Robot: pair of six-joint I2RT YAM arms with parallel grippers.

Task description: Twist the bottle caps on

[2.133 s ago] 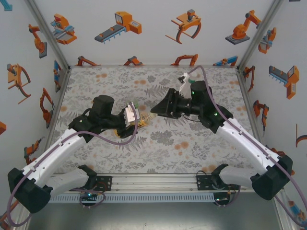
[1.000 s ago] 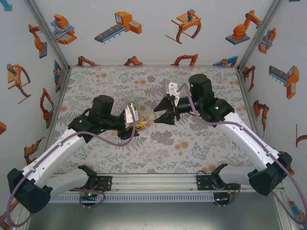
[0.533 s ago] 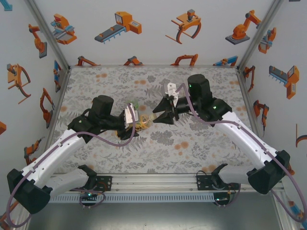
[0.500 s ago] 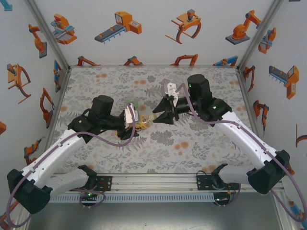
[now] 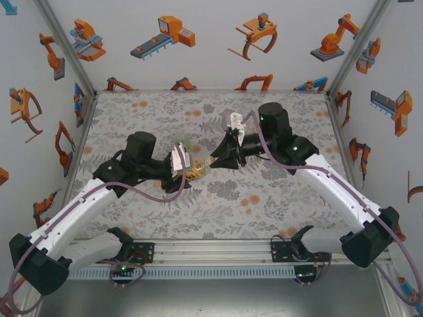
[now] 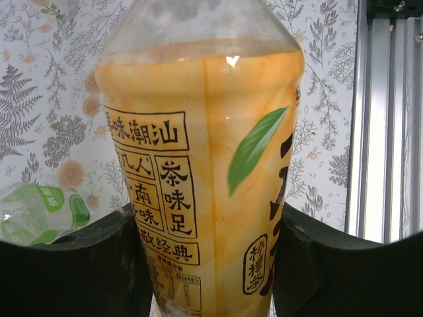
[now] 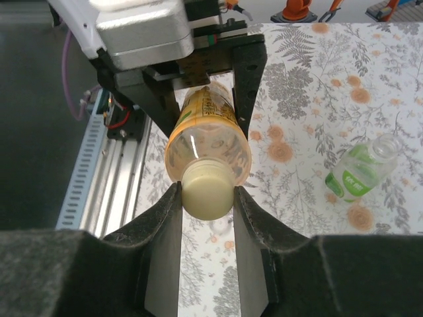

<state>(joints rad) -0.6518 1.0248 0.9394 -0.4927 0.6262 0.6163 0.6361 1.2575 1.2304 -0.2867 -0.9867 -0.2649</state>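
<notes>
My left gripper (image 6: 208, 254) is shut on the yellow bottle (image 6: 205, 152) and holds it off the table, tilted, with its neck toward the right arm. In the right wrist view the bottle (image 7: 206, 142) points at the camera with a pale bottle cap (image 7: 207, 193) on its neck. My right gripper (image 7: 206, 193) is shut on that cap, one finger pressing each side. From above, the left gripper (image 5: 187, 169) and the right gripper (image 5: 213, 160) meet at mid-table. A clear bottle with a white-green label (image 7: 360, 170) lies on the table with an open neck.
The clear bottle (image 6: 39, 212) lies just beyond the left gripper, and shows as a green speck (image 5: 185, 143) from above. The aluminium rail (image 7: 99, 172) runs along the near edge of the floral table (image 5: 264, 198). White walls with orange robot pictures enclose the table.
The right gripper's jaws have closed from a loose gap onto the cap. Before that, the right wrist turned and came in at the bottle's neck. The left arm has held still.
</notes>
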